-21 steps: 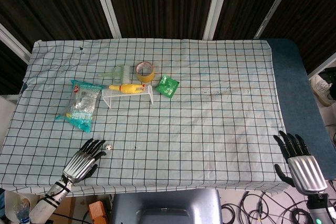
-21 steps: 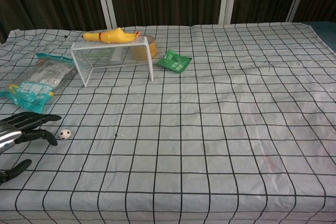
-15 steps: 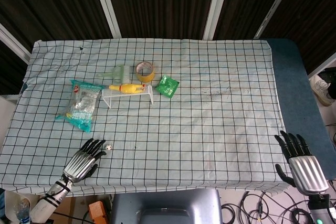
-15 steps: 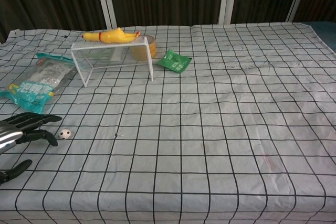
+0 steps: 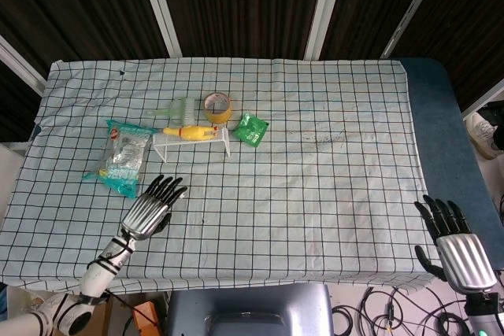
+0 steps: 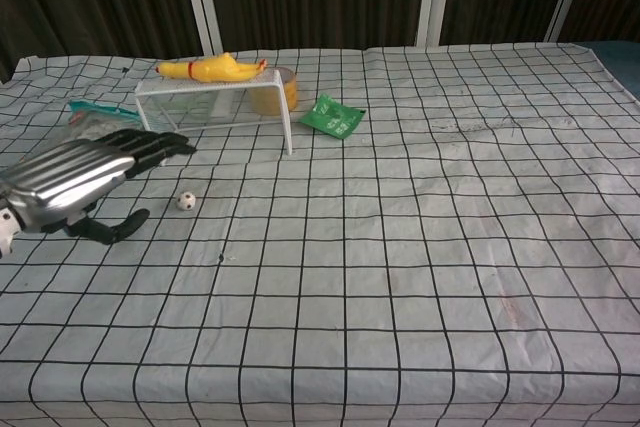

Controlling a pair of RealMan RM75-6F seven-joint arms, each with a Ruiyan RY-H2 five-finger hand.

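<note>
miniature soccer ball (image 6: 186,201) lying on the checked cloth of the counter (image 6: 420,247), just beside the left robot hand (image 6: 75,182), between the thumb and the outstretched fingers (image 6: 150,146), apart from both as far as can be told. hidden under that robot hand in the head view. left robot hand (image 5: 151,208) spread flat, palm down, holding nothing. right robot hand (image 5: 457,245) likewise spread and empty, well apart at the near right edge. probably mid-approach for a nudge or flick toward the small white goal frame (image 6: 215,112). next move likely calls for a light touch on the near side, aimed at the goal mouth. round, so no long axis and no facing to speak of.
</note>
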